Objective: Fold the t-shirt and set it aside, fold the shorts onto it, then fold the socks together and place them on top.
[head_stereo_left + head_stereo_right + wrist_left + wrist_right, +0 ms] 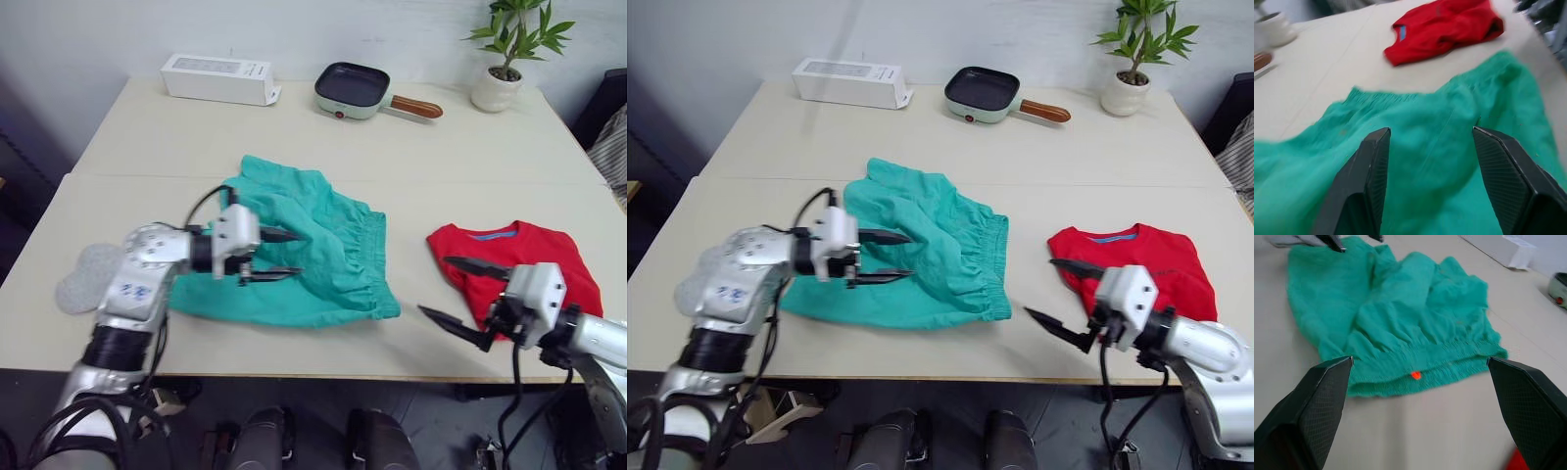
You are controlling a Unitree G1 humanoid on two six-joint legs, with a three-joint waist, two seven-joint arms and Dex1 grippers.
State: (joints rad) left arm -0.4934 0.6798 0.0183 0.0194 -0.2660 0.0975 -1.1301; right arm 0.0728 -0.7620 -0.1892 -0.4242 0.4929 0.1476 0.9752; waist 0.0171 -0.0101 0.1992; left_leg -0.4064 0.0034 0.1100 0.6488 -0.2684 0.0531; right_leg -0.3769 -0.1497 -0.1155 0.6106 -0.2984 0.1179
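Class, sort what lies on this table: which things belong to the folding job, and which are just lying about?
Belonging to the job:
- folded bright red cotton t-shirt
- teal-green fabric shorts
- light grey knit socks

Just lying about:
- white rectangular box
- small mint-green pan with wooden handle
- potted green plant in white pot

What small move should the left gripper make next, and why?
Probably lower the left gripper and close on the shorts. Its fingers are open just above the teal fabric, the shorts lie spread and unfolded, and the t-shirt already sits folded to the right.
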